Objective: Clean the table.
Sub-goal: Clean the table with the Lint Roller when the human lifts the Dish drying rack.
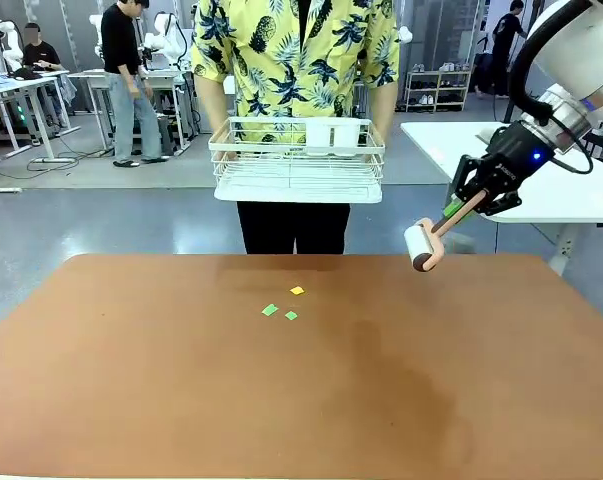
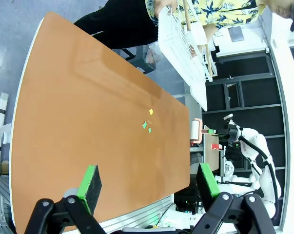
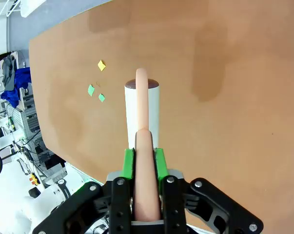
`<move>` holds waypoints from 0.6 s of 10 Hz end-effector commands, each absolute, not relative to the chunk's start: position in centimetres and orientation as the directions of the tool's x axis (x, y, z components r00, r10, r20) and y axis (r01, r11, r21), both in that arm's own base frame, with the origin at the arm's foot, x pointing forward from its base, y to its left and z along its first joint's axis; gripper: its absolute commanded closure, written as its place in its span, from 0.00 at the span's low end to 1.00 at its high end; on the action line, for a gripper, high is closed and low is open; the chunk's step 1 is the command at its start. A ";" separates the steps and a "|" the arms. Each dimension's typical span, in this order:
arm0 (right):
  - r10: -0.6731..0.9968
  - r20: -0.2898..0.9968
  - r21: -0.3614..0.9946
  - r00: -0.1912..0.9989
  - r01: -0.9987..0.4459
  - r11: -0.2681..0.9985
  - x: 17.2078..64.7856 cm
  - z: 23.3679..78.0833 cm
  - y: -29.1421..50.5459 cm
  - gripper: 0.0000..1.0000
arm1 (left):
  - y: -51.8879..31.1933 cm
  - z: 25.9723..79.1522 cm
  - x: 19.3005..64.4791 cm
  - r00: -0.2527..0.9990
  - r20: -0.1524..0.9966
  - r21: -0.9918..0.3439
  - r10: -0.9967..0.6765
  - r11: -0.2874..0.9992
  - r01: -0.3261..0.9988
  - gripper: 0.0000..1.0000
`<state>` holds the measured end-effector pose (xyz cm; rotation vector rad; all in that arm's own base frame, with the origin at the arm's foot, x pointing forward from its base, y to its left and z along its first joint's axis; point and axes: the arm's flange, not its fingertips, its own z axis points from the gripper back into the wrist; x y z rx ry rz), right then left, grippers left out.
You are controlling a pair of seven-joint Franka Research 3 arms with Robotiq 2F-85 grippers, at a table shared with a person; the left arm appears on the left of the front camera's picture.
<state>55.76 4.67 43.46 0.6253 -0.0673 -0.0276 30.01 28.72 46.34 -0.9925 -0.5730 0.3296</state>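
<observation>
paper scraps (image 1: 270, 310) on table (image 1: 131, 380), rack (image 1: 297, 172) behind

My table (image 1: 121, 390): wide matte reddish-brown top, rounded corners, three tiny paper scraps (image 1: 270, 310) near its far edge

The wide, matte reddish-brown table (image 1: 131, 380) with rounded corners bears a small yellow paper scrap (image 1: 297, 291) toward its far edge. Two small green paper scraps (image 1: 270, 310) lie just beside the yellow one, on the robot's side.

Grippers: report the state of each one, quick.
Left gripper: open, empty.
Right gripper: shut on the handle of the lint roller.
</observation>
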 end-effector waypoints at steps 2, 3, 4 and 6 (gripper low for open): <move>-0.028 0.067 0.576 0.997 -0.016 0.818 55.4 44.2 4.7 0.79 | 28.9 46.4 29.8 0.804 0.306 -0.860 0.509 0.511 0.003 0.00; -0.028 0.067 0.576 0.997 -0.016 0.818 55.4 44.2 4.7 0.79 | 28.9 46.4 29.8 0.804 0.306 -0.860 0.509 0.511 0.003 0.00; -0.045 0.063 0.585 0.997 0.000 0.811 55.7 43.9 4.7 0.79 | 28.9 46.4 29.8 0.804 0.306 -0.860 0.509 0.511 0.003 0.00; -0.017 0.031 0.593 0.999 -0.005 0.805 56.3 40.6 8.1 0.79 | 28.9 46.4 29.8 0.804 0.306 -0.860 0.509 0.511 0.003 0.00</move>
